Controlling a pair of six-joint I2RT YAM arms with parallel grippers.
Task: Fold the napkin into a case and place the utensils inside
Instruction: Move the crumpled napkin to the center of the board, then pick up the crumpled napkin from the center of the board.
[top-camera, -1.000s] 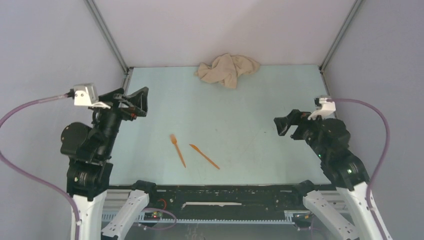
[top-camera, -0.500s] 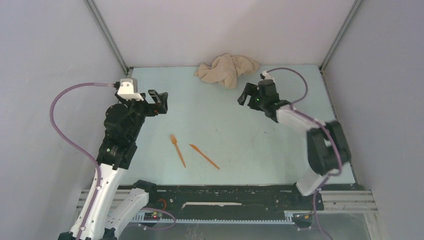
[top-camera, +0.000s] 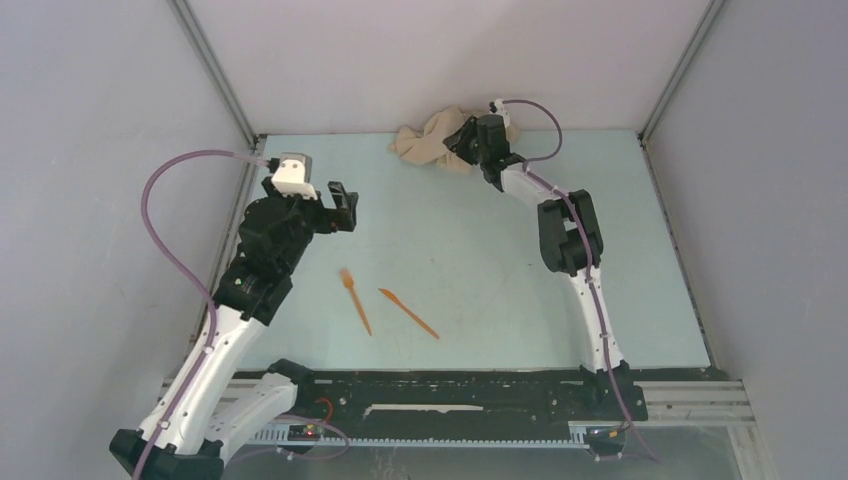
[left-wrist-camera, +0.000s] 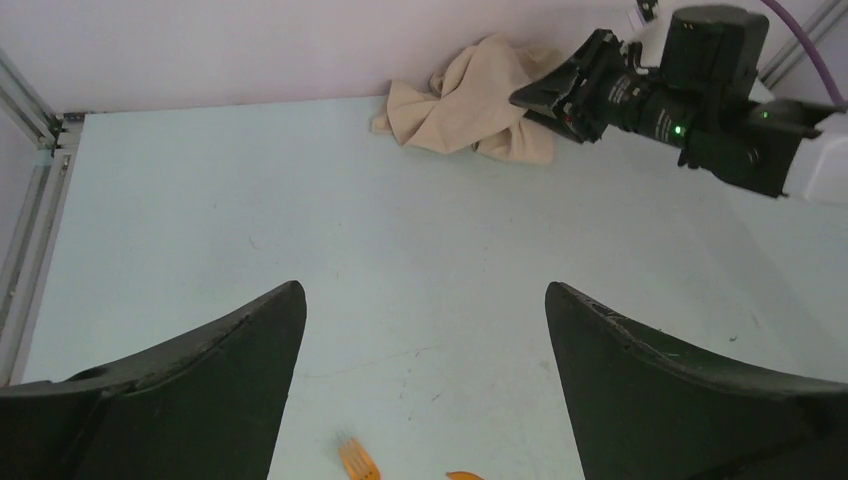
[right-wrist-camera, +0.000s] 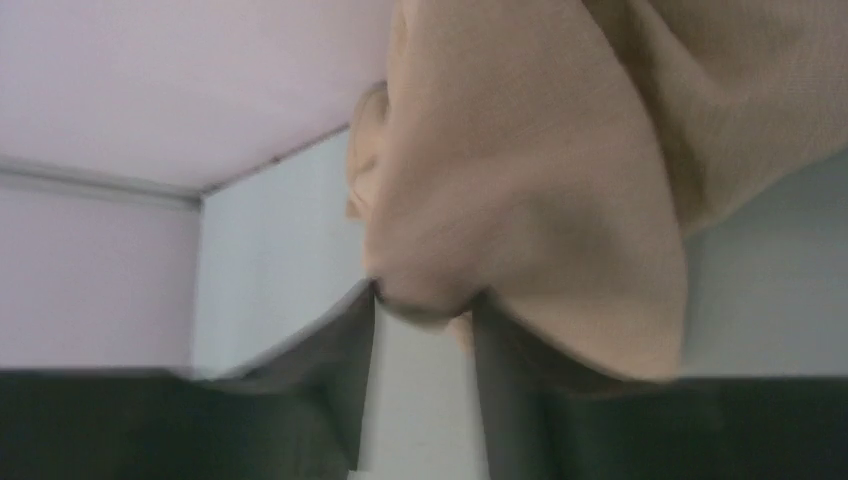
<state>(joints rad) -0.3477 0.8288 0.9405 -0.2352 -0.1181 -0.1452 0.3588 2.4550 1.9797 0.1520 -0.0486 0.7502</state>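
Beige napkin (top-camera: 420, 143) now reached by right gripper (right-wrist-camera: 425, 300), straddling a fold, clamp unclear; left gripper (left-wrist-camera: 422, 292) advanced, spread wide.

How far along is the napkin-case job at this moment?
Nothing looks done: the napkin lies crumpled at the far edge of the table, no case formed. In hand: the right gripper is at the napkin, a fold between its jaws; whether it grips is unclear. The left gripper hangs open, empty. Left: spreading and folding the cloth, then inserting the fork and knife, now loose near the front edge.
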